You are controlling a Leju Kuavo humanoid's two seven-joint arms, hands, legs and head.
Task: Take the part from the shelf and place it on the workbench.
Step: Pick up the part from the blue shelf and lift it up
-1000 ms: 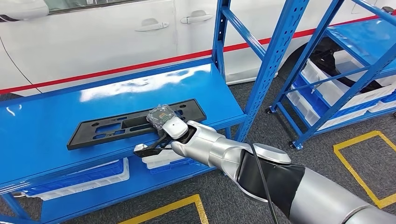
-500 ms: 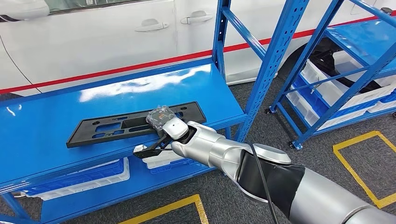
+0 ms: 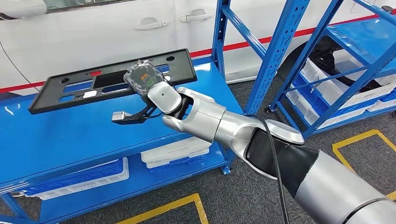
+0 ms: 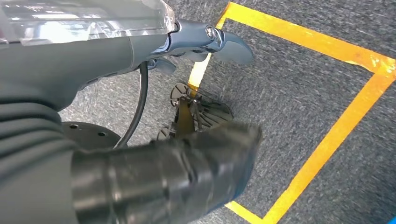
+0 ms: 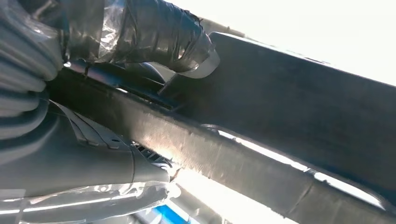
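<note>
One hand does the work: the right hand (image 3: 154, 95), at the centre of the head view, grips the long black part (image 3: 112, 84) near its middle, its fingers closed along the part's near edge. The part runs out from the hand to both sides, reaching toward the left edge of the frame and a shorter way to the right, and it hangs in the air above the blue shelf (image 3: 70, 135), tilted so its face with the cut-outs turns toward the camera. In the right wrist view the part (image 5: 289, 130) crosses the frame as a dark bar, with a taped finger (image 5: 154, 32) pressed over its edge; the rest of the grip is too dark to make out. White bins (image 3: 175, 151) sit on the lower level below the shelf. A white car (image 3: 116, 32) fills the upper left. The left hand (image 4: 205, 39) hangs over grey floor with yellow tape (image 4: 327, 140), fingers apparently loose with nothing in them.
</note>
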